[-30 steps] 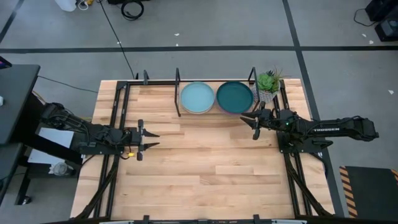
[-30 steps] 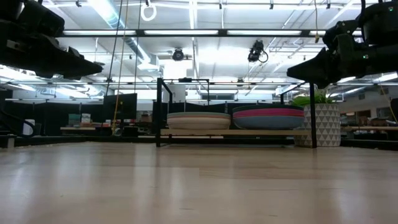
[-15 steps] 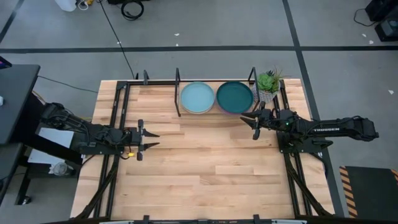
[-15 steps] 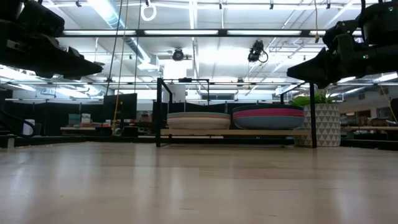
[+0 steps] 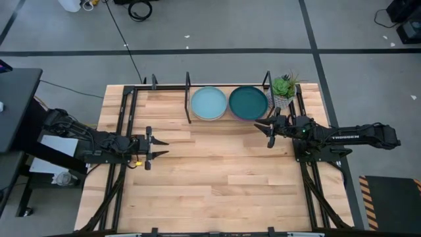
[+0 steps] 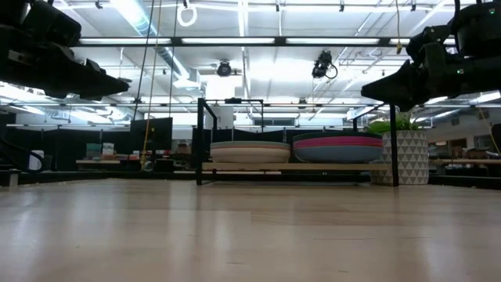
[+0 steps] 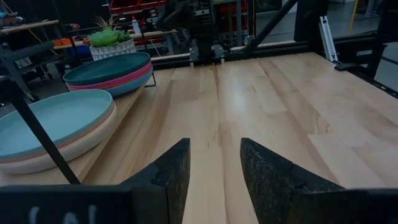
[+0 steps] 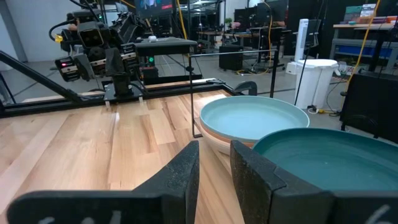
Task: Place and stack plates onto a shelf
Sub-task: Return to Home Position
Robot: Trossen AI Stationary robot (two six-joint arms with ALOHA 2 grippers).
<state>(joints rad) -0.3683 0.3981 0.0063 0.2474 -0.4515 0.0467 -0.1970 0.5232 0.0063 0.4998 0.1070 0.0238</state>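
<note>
Left fingers (image 7: 171, 177) moderately apart, empty, above the bench (image 5: 217, 178) at its left side | right fingers (image 8: 181, 177) narrowly apart, empty, near teal plate (image 5: 248, 102) | aqua plate (image 5: 209, 103) and teal plate top two side-by-side stacks on shelf (image 5: 188, 99) at far edge | potted plant (image 5: 284, 87) beside shelf's right end

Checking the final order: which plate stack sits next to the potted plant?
The stack topped by the dark teal plate; the one topped by the light aqua plate stands farther from the plant.
</note>
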